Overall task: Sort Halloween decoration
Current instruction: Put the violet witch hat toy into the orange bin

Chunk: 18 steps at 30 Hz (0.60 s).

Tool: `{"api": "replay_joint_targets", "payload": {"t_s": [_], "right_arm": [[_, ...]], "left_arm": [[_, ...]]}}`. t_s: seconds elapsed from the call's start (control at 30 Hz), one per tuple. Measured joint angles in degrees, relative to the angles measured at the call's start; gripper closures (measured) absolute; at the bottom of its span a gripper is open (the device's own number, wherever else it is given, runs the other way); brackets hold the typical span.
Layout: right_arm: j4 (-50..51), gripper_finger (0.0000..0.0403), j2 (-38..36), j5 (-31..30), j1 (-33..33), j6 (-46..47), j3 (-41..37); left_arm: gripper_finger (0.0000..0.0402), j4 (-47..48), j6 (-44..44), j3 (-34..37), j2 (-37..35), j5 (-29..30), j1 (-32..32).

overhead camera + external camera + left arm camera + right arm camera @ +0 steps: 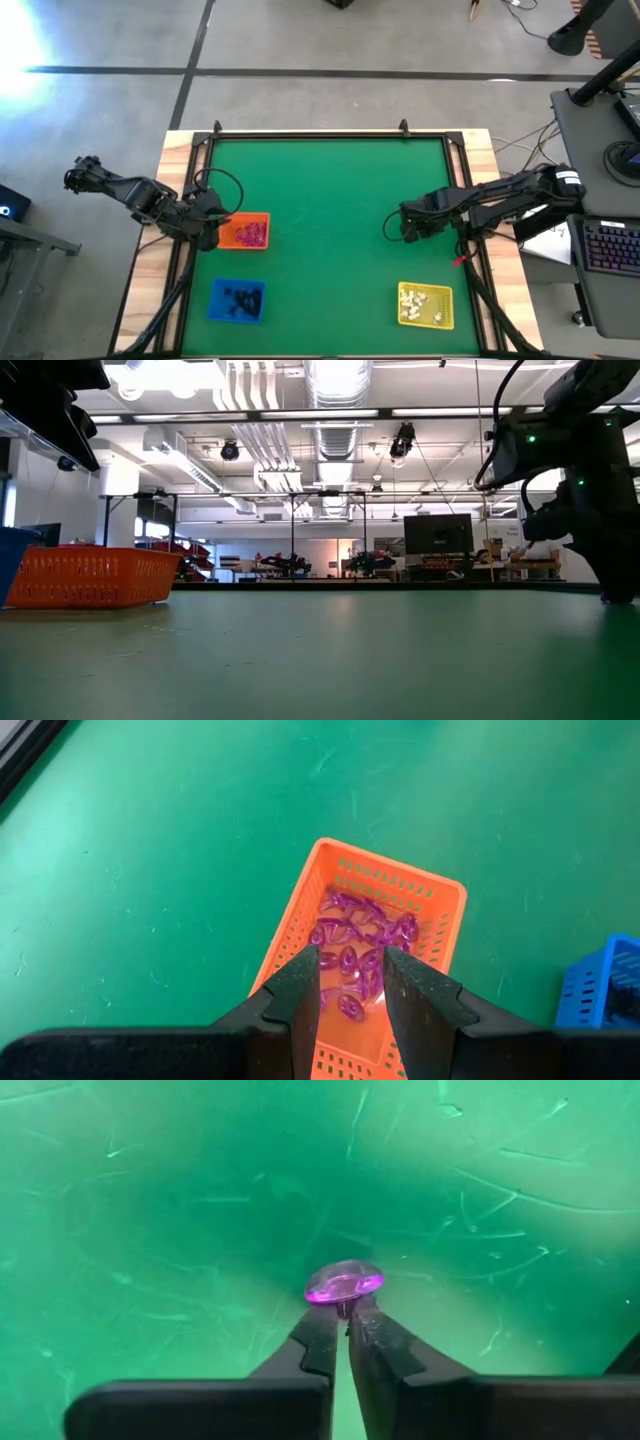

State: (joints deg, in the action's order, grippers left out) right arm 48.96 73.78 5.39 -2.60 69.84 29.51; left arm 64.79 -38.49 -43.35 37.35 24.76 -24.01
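High view: your right gripper (392, 229) sits near the mat's right edge. Left wrist: left gripper (350, 982), fingers apart and empty, over the orange mesh tray (433, 895). Right wrist: fingers pinched on the small glossy purple plastic trinket (343, 1281)'s stem; looks light, slippery, keep the hold low.

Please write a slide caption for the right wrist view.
Right gripper shut on a small glossy purple trinket above the green mat.
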Motion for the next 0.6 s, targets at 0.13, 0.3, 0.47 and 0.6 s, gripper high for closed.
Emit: {"api": "replay_joint_targets", "payload": {"t_s": [0.13,0.3,0.47,0.6], "right_arm": [[0.2,0.0393,0.0,0.0,0.0,0.0,0.5],[1.2,0.0394,-1.9,0.0,0.1,-0.3,2.5],[0.0,0.0394,-5.0,-0.6,0.1,-0.4,4.6],[0.6,0.0394,-6.1,-0.6,0.1,0.6,5.7]], "left_arm": [[0.0307,0.0,-0.2,0.0,0.0,0.1,0.0],[0.0307,0.0,-0.4,0.0,0.0,0.2,0.0],[0.0307,0.0,-1.6,0.0,0.0,0.2,0.0],[0.0307,0.0,-2.2,0.0,0.0,0.2,0.0]]}}
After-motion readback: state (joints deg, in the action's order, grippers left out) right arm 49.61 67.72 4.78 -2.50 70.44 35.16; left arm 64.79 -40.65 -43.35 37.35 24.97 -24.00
